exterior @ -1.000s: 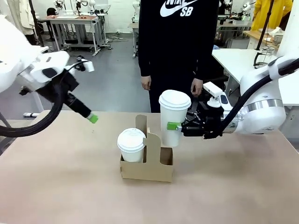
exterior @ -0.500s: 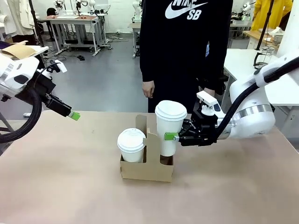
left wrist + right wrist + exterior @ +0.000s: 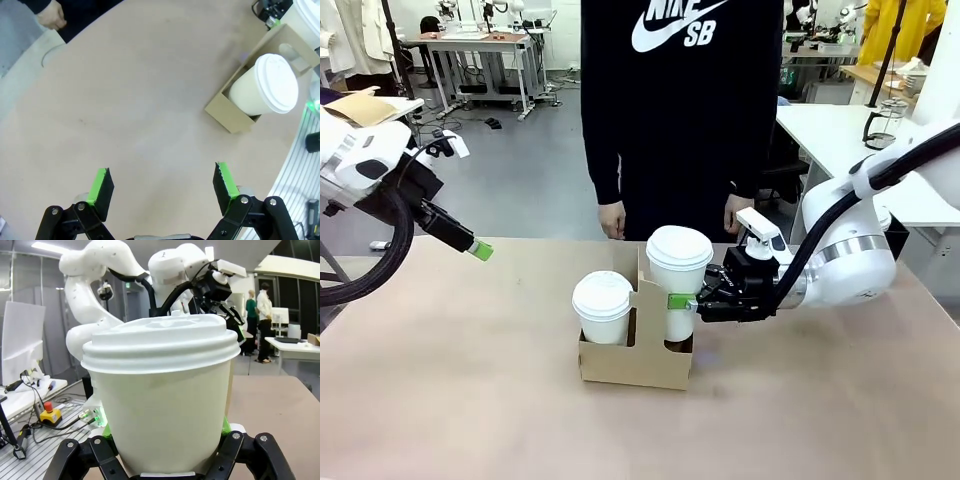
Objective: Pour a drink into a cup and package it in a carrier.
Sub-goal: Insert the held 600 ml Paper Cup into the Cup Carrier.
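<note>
**Lidded cup held in the carrier's right slot**

My right gripper point(image 3: 682, 301) is clamped on the side of a lidded white cup point(image 3: 679, 272), whose base sits low in the right slot of the brown carrier point(image 3: 635, 362). A 2nd lidded cup point(image 3: 602, 308) stands in the left slot. My left gripper point(image 3: 162, 186) hangs with its jaws spread, holding nothing, above bare table point(image 3: 470, 400), well apart from the carrier.

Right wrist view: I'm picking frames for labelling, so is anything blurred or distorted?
Right wrist view: the lidded white paper cup bulges from wide-angle closeness, yet its edges stay sharp. Left wrist view: the tan table edge curves. Front view: even light, soft shadows.
</note>
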`<state>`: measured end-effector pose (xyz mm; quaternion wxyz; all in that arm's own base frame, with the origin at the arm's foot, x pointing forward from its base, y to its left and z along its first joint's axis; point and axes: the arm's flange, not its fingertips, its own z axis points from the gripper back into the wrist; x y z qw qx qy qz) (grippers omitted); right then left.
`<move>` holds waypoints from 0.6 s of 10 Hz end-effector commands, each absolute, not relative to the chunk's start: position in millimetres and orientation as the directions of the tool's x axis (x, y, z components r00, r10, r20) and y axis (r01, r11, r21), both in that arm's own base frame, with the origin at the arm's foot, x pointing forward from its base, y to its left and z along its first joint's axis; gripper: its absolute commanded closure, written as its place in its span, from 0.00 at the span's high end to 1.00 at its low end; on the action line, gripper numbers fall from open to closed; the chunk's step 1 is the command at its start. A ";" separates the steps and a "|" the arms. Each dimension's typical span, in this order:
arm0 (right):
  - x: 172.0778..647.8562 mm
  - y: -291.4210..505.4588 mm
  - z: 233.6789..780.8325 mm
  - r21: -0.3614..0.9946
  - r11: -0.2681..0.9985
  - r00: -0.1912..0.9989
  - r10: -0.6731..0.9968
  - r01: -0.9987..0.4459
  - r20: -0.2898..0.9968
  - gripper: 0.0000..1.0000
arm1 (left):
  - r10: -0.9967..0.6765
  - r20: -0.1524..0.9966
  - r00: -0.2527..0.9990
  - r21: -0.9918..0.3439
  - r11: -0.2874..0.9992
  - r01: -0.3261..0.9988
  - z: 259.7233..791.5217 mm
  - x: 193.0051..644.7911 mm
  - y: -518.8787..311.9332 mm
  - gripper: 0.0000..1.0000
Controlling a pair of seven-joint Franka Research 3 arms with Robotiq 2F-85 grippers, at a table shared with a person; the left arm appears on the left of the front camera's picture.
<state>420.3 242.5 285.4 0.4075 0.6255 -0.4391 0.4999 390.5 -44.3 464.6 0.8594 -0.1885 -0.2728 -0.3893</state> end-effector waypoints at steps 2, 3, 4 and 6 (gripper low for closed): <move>423.0 247.6 268.3 0.049 -0.274 0.097 -0.162 -0.961 0.982 0.81 | -0.554 0.617 0.559 -0.128 0.631 0.765 466.0 390.8 -44.6 1.00; 421.9 249.2 262.5 0.047 -0.274 0.094 -0.163 -0.961 0.982 0.81 | -0.554 0.617 0.559 -0.128 0.631 0.765 466.0 390.8 -44.6 1.00; 420.9 250.7 258.3 0.036 -0.273 0.088 -0.180 -0.961 0.980 0.81 | -0.554 0.617 0.559 -0.128 0.631 0.765 466.0 390.8 -44.6 1.00; 416.6 252.7 259.1 -0.002 -0.251 0.050 -0.201 -0.968 0.978 0.81 | -0.554 0.617 0.559 -0.128 0.631 0.765 466.0 390.8 -44.6 1.00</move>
